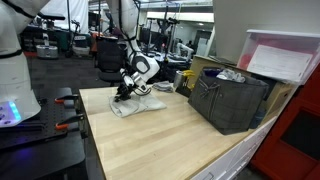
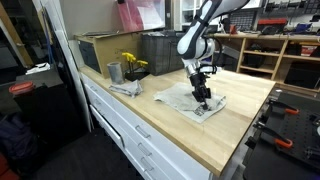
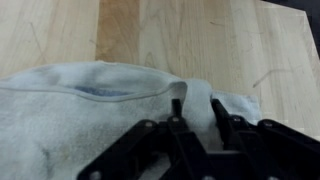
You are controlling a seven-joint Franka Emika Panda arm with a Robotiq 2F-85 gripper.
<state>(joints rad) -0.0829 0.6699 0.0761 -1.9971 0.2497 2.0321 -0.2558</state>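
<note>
A white towel [image 1: 143, 105] [image 2: 180, 98] lies crumpled on the wooden worktop [image 1: 170, 135] [image 2: 240, 115]. My gripper [image 1: 124, 96] [image 2: 203, 100] points down at a slant onto it in both exterior views. In the wrist view the gripper [image 3: 197, 108] comes in from the bottom. Its black fingers [image 3: 222, 112] stand either side of a raised fold of the towel [image 3: 80, 110] and are closing on that fold. The cloth under the palm is hidden.
A black crate [image 1: 232, 100] [image 2: 160, 50] stands at one end of the worktop, with a clear box [image 1: 285, 55] with pink contents behind it. A metal cup [image 2: 115, 72] and a pot of yellow flowers stand beside a small cloth near the crate. Orange clamps [image 2: 285, 140] lie off the other end.
</note>
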